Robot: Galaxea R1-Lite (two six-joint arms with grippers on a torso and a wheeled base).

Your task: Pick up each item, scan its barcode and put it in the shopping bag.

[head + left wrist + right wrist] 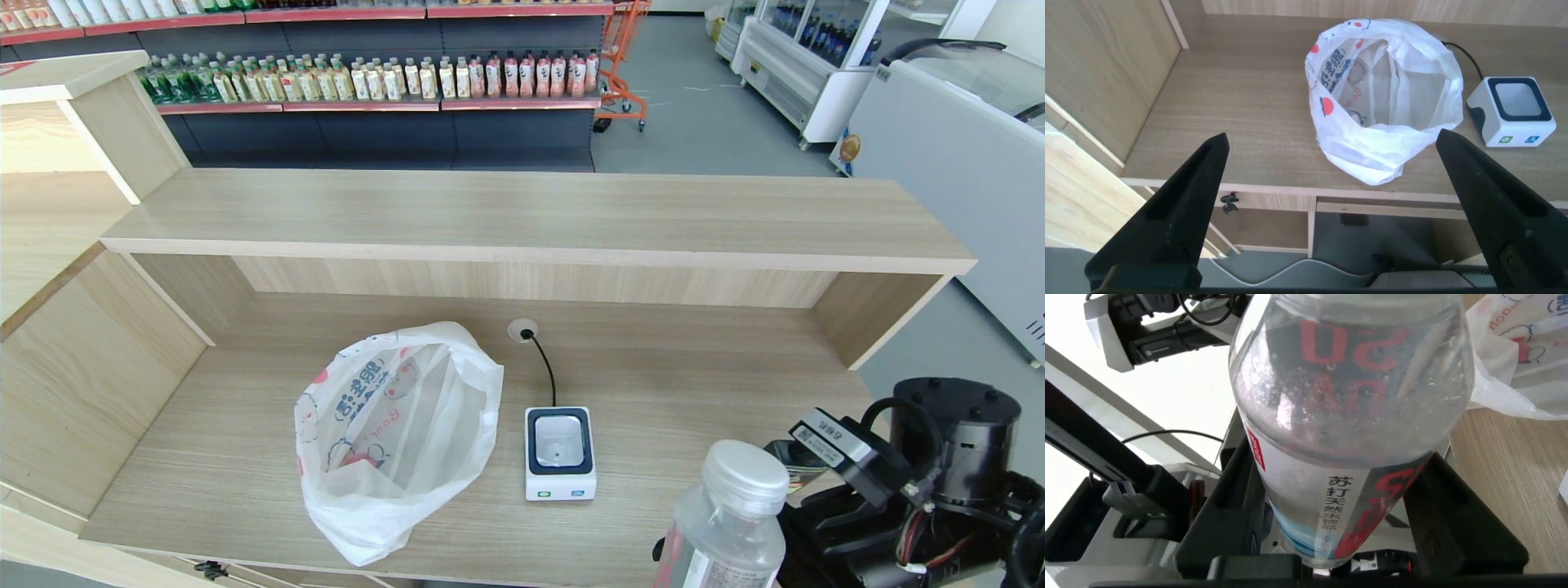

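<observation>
A clear water bottle with a pale cap and a red and white label is held upright above the counter's front right corner. My right gripper is shut on its lower body, its black fingers on either side. The white printed shopping bag lies open-mouthed on the wooden counter, left of the small white barcode scanner. My left gripper hangs open and holds nothing, above the counter's front edge with the shopping bag and the scanner beyond it.
A black cable runs from the scanner back to a grommet hole. A raised wooden ledge and side walls enclose the counter. Store shelves with bottles and freezers stand beyond.
</observation>
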